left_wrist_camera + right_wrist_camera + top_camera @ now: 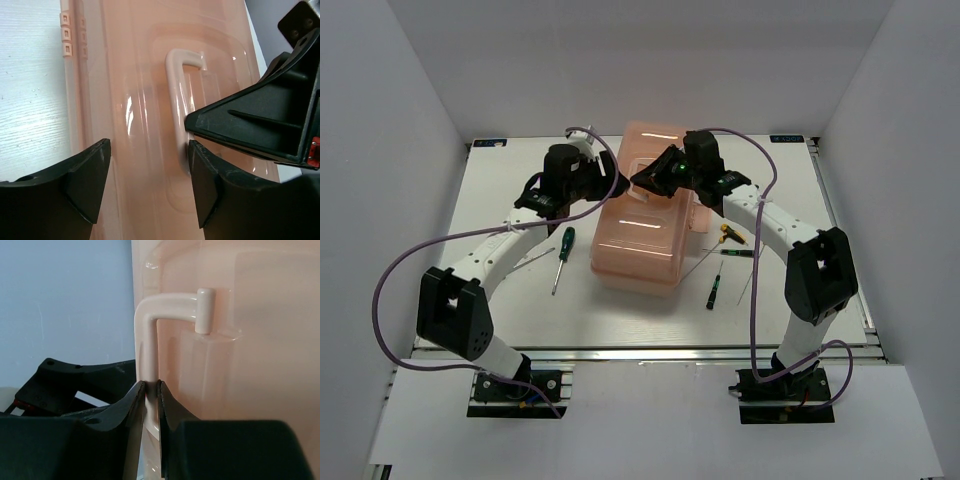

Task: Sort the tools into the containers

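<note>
1. Clamping the lid handle (148, 335) of the salmon-pink toolbox (640, 255), the right gripper (151, 390) has its jaws pressed in on the handle's pale bar, one finger on each side.
2. The left gripper (147, 147) hovers over the same lid with its jaws spread wide. Nothing is held between them, and the lid handle (175, 100) runs just beside the inner tip of one finger.
3. In the left wrist view, the black body of the right gripper (260, 125) fills the right side, close against the left one.
4. From above, the toolbox sits in the middle of the white table (620, 315), lid down, with both grippers meeting over its far half.
5. A dark green-handled screwdriver (565, 243) lies on the table left of the toolbox, its shaft pointing toward the near edge.
6. Right of the toolbox lie a yellow-black T-handled screwdriver (730, 235), a slim black-green screwdriver (714, 288) and a second slim screwdriver (740, 252). All are on the table, outside the box.
7. The translucent lid shows only reflections from above, so the compartments and anything in them cannot be made out.
8. Small blue labels (490, 141) sit at the far corners of the table, and their writing is too small to read.
9. The toolbox lid shows moulded ridges and hinge blocks along one edge. Any brand mark on it is not legible.
</note>
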Available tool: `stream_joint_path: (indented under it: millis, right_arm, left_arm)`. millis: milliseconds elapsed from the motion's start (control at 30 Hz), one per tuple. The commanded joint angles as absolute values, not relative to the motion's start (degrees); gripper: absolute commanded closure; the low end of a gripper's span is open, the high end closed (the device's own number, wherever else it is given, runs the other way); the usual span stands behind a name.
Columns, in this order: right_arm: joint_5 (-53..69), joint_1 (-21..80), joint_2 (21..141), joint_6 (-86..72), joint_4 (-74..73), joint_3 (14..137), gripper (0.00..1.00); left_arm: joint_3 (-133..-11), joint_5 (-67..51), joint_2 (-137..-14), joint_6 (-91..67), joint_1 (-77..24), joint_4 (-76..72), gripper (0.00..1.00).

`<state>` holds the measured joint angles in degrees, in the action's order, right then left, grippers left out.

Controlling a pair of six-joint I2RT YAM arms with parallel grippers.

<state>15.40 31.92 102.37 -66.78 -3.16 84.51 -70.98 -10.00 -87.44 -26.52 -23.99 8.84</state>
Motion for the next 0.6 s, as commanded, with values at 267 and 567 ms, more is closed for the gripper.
stream_joint_path:
  millis: [267,567]
  right_arm:
    - [20.3,32.6,99.6,-68.3,3.6,86.0,0.8]
    - [20.4,32.6,99.6,-68.3,3.6,86.1,0.8]
  left_arm:
    - [-70.3,-12.0,-76.6,-29.1,-25.7,6.6,0.28]
    - [-70.8,-14.7,-79.8,-30.2,-25.7,10.9,0.29]
